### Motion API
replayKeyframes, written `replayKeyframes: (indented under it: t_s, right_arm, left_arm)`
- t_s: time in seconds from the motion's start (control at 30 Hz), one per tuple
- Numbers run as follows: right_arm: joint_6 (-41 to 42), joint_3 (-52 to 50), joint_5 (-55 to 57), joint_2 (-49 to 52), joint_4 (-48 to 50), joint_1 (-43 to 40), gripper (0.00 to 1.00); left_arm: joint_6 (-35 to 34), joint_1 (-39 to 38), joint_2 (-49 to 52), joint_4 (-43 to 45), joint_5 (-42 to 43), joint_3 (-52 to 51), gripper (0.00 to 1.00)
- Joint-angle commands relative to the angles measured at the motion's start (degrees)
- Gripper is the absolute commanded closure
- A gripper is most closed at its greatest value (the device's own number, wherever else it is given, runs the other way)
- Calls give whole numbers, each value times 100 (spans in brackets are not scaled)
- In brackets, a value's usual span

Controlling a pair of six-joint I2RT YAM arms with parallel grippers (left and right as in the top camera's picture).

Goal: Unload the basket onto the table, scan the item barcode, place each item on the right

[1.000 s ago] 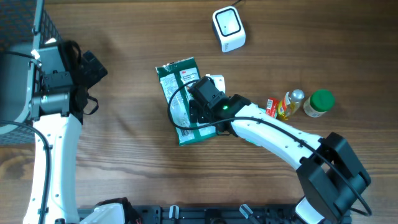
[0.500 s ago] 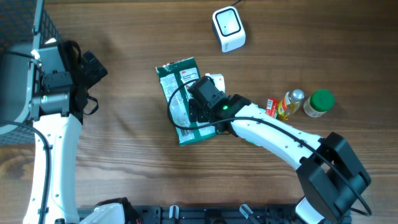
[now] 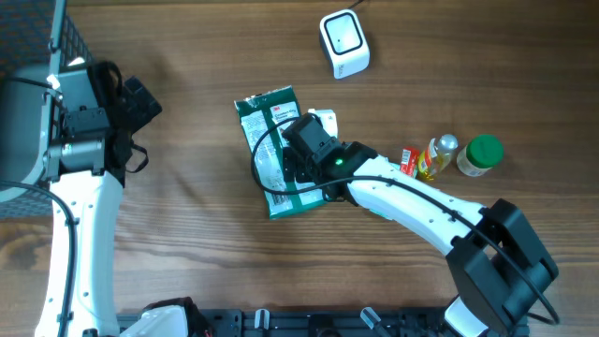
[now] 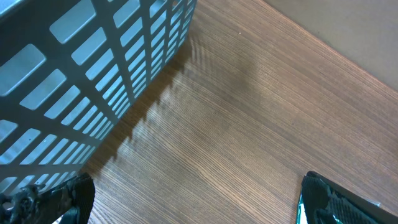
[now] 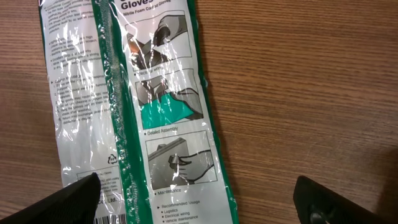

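Note:
The item is a green and white glove packet lying flat at the middle of the table. In the right wrist view the packet fills the left half, printed side up, and a bit of barcode shows at the bottom edge. My right gripper hovers over the packet's right part, open, with its jaws straddling the packet's right edge and nothing gripped. The white scanner stands at the far side of the table. My left gripper is open at the far left over bare wood.
A grey slotted basket stands beside the left arm at the far left. To the right lie a small red box, a yellow bottle and a green-lidded jar. A white item pokes out beside the packet.

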Motion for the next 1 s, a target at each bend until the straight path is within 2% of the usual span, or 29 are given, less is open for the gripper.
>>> replayKeyframes:
  t_s: [0.0, 0.4, 0.77, 0.83, 0.97]
  right_arm:
    - [-39, -131, 142, 87, 175, -15, 0]
    - [-212, -669, 210, 455, 988, -15, 0]
    - [-181, -680, 184, 664, 1163, -15, 0]
    - [-345, -678, 168, 664, 1290, -15, 0]
    - [-1099, -352, -177, 658, 1427, -22, 7]
  left_arm:
    - [50, 22, -4, 15, -31, 20, 0]
    - [50, 22, -4, 15, -31, 20, 0]
    - [50, 22, -4, 15, -31, 22, 0]
    - [50, 22, -4, 15, -31, 22, 0]
    - [50, 22, -4, 15, -31, 20, 0]
